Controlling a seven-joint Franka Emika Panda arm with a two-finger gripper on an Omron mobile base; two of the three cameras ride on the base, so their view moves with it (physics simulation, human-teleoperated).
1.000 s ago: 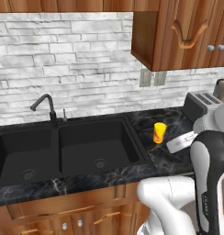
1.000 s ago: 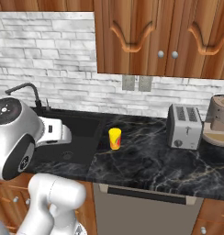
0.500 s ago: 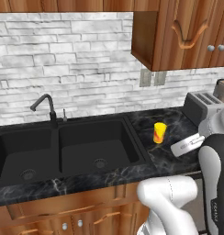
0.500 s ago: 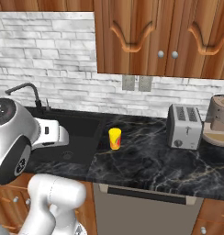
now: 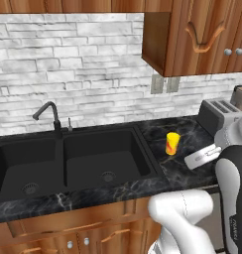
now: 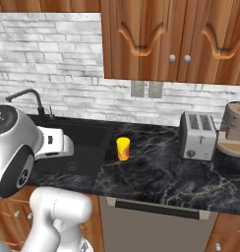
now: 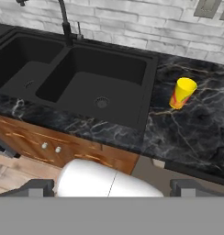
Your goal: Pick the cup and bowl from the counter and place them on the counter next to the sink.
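The yellow cup (image 5: 172,143) (image 6: 123,148) (image 7: 182,93) stands upright on the black marble counter (image 6: 161,172), just right of the black double-basin sink (image 5: 68,158) (image 7: 91,78). My gripper (image 7: 114,187) hovers high in front of the counter's front edge. It is open, its dark fingertips (image 7: 38,186) wide apart with nothing between them, and it is well clear of the cup. A coffee machine (image 6: 233,148) sits at the far right of the counter, past the toaster and partly cut off by the frame edge.
A silver toaster (image 6: 196,135) (image 5: 217,113) stands between the cup and the coffee machine. The brownish coffee machine rises over its own base. The black gooseneck faucet (image 5: 52,116) stands behind the sink. Wall cabinets (image 6: 171,39) hang above the counter.
In the left base view the arm has swung a little to the right. The cup has not moved and the gripper has stayed open.
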